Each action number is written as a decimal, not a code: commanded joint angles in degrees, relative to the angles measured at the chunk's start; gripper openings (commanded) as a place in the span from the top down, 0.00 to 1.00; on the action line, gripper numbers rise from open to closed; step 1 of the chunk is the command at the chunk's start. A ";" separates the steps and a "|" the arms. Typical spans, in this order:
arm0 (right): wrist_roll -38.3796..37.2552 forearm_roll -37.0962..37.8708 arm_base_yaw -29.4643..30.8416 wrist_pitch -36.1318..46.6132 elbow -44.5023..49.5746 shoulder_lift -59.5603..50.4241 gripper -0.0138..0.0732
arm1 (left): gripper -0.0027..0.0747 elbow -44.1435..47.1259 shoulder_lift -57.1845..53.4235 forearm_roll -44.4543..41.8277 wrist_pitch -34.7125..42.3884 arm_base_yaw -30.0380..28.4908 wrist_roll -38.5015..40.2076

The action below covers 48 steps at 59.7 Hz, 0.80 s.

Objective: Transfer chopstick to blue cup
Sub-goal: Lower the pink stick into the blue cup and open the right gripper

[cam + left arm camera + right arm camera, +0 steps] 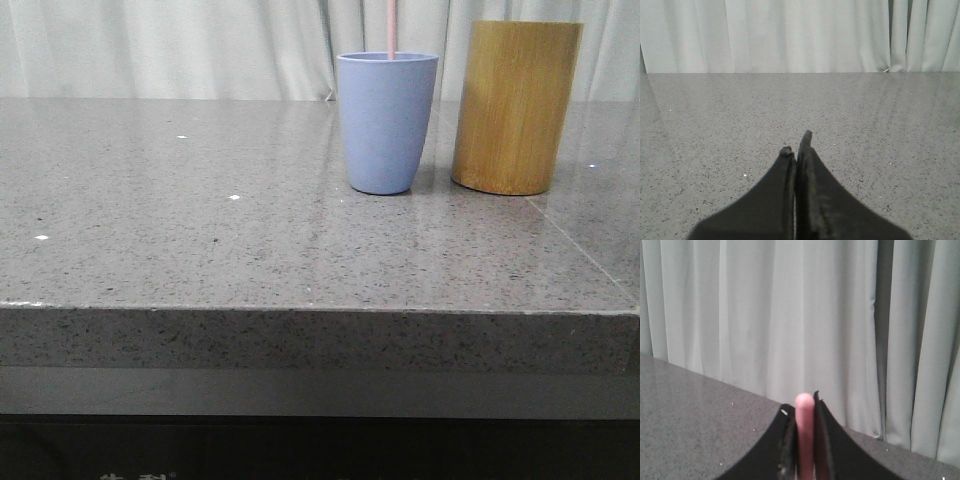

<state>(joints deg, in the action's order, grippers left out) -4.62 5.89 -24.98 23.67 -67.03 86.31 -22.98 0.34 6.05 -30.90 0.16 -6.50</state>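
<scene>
The blue cup [387, 120] stands on the grey stone table, left of the bamboo cylinder. A pale pink chopstick [392, 26] rises straight out of the cup and runs off the top of the front view. My right gripper [804, 412] is shut on that pink chopstick [804, 435], its rounded end sticking out just past the fingertips; the gripper itself is out of the front view. My left gripper [796, 145] is shut and empty, low over bare table, also out of the front view.
The taller yellow-brown bamboo cylinder [516, 105] stands close to the right of the blue cup. White curtains hang behind the table. The table's front edge [320, 310] runs across the front view, and a seam crosses the top at the right.
</scene>
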 commanded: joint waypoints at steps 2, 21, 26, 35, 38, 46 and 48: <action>0.21 -0.43 0.04 0.41 -1.88 -1.76 0.87 | 0.99 -1.35 0.73 0.65 4.77 0.29 -0.04; 0.21 -1.35 0.04 -3.25 -1.88 -1.76 0.54 | 0.99 -1.35 0.73 0.65 4.77 0.29 -0.04; 0.21 -1.40 0.04 -3.25 -1.88 -2.17 0.46 | 0.99 -1.35 0.73 0.65 4.77 0.29 -0.04; 0.21 -4.94 0.04 -9.18 -3.51 -5.15 0.37 | 0.99 -1.35 0.73 0.65 4.77 0.29 -0.04; 0.21 -8.17 0.12 -16.48 -5.89 -6.45 0.37 | 0.99 -1.35 0.73 0.65 4.77 0.29 -0.04; 0.21 -11.91 2.00 -38.19 -17.15 -7.09 0.42 | 0.99 -1.35 0.73 0.65 4.77 0.29 -0.04; 0.21 -11.85 2.64 -43.67 -20.08 -7.07 0.43 | 0.99 -1.35 0.73 0.65 4.77 0.29 -0.04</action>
<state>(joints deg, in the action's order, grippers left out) -4.62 -4.65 -23.86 -10.75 -78.66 81.88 -22.98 0.34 6.05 -30.90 0.16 -6.50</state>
